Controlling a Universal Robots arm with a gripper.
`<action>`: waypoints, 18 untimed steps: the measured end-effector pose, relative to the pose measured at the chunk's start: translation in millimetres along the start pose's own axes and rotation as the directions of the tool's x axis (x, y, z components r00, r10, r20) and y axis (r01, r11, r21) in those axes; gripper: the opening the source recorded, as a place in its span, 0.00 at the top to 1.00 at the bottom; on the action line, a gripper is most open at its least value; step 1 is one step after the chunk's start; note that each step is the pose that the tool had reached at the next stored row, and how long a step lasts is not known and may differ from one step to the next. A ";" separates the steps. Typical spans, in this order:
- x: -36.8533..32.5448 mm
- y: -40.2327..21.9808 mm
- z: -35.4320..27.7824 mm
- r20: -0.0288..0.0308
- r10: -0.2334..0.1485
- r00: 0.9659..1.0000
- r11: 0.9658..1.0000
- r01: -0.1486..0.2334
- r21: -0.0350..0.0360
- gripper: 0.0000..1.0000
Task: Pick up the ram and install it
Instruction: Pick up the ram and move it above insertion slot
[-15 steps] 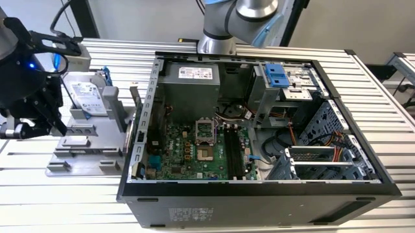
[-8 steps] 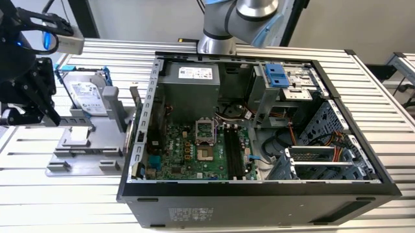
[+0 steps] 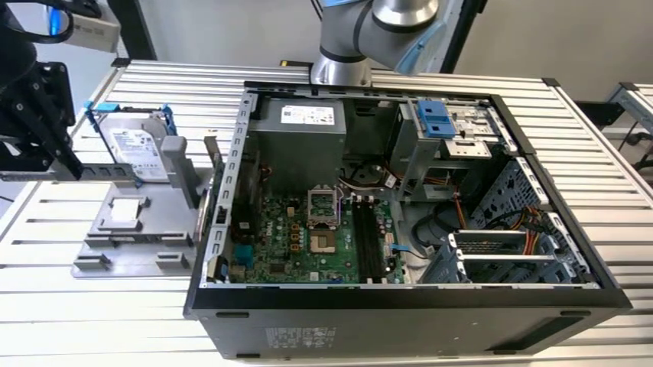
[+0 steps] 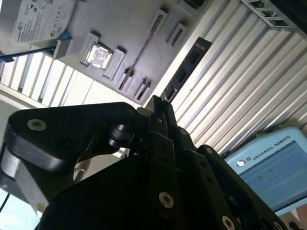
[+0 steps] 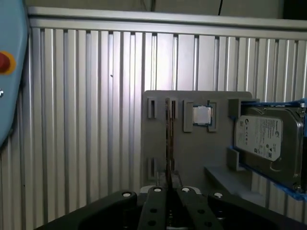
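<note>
ram in jaws hangs clear of stand | case top open

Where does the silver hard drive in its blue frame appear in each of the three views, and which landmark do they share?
Exterior view: the silver hard drive in its blue frame stands upright on the grey holder plate, at the exterior view's left of the open black computer case.
Second wrist view: the drive at the plate's edge.
First wrist view: the drive at the plate's edge.
Shared landmark: the small square silver chip on the plate.
</note>
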State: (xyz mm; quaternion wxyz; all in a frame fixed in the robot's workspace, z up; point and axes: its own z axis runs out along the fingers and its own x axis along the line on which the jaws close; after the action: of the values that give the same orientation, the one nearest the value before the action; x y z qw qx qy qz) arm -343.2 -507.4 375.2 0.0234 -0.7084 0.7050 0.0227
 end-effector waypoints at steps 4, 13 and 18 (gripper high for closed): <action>-0.1 -5.4 -0.1 0.000 0.000 1.000 1.000 0.000 0.000 1.00; 0.1 -45.8 0.1 0.000 0.000 1.000 1.000 0.000 -0.001 1.00; 0.2 -65.5 0.1 0.000 0.000 1.000 1.000 0.000 -0.001 1.00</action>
State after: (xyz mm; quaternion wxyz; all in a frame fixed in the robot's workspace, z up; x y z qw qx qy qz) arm -277.7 -507.3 375.3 0.0230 -0.7086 0.7049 0.0231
